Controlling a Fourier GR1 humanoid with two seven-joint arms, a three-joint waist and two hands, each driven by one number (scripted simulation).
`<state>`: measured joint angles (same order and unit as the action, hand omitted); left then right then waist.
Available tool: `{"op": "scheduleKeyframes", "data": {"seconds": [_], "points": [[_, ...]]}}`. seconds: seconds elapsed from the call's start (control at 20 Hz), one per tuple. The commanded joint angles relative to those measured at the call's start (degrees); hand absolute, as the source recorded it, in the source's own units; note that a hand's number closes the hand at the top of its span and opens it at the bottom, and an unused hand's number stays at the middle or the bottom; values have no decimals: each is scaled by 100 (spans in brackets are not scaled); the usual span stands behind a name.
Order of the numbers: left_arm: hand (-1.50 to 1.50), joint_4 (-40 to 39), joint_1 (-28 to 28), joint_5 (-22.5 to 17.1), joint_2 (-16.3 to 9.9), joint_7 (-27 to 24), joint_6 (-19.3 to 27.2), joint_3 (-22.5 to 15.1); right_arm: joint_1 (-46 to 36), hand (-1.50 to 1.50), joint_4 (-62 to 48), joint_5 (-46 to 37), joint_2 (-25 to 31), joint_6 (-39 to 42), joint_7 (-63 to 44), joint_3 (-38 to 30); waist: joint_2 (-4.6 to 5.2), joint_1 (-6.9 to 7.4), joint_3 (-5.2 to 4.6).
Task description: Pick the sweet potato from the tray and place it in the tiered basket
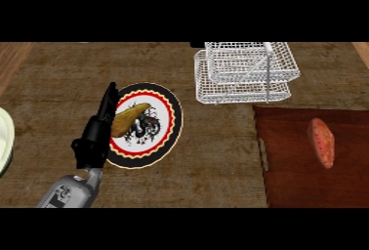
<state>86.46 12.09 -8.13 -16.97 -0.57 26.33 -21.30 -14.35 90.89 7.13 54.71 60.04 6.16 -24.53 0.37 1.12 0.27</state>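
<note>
Left hand: the black left hand (93,134) stands edge-on over the left rim of the plate, fingers straight, holding nothing.
Plate: a round black, red and yellow patterned plate (162,141) lies left of the surface's middle, carrying a yellow-brown oblong food item (131,118).
Basket: a white wire tiered basket (245,73) stands at the far edge.
Tray: a dark red-brown tray (288,161) fills the near right corner.
Sweet potato: the orange sweet potato (321,141) lies on the tray, well apart from the hand.
Surface: brown wood-grain surface (57,83).

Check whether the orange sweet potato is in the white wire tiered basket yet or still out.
Still out. The orange sweet potato lies on the dark red-brown tray, apart from the white wire tiered basket, whose visible tiers hold nothing.
</note>
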Motion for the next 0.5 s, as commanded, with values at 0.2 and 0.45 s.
{"op": "scheduleKeyframes", "data": {"seconds": [0.2, 0.45], "points": [[0, -242, 115, 49, 59, -68, -165, 165, 182, -150, 29, -1372, 192, 249, 1587, 644, -2, -52, -13], [0, 386, -126, 151, 19, 327, -99, 44, 340, -150, -342, -2071, 550, -237, 2219, 1057, -12, 22, -7]]}}
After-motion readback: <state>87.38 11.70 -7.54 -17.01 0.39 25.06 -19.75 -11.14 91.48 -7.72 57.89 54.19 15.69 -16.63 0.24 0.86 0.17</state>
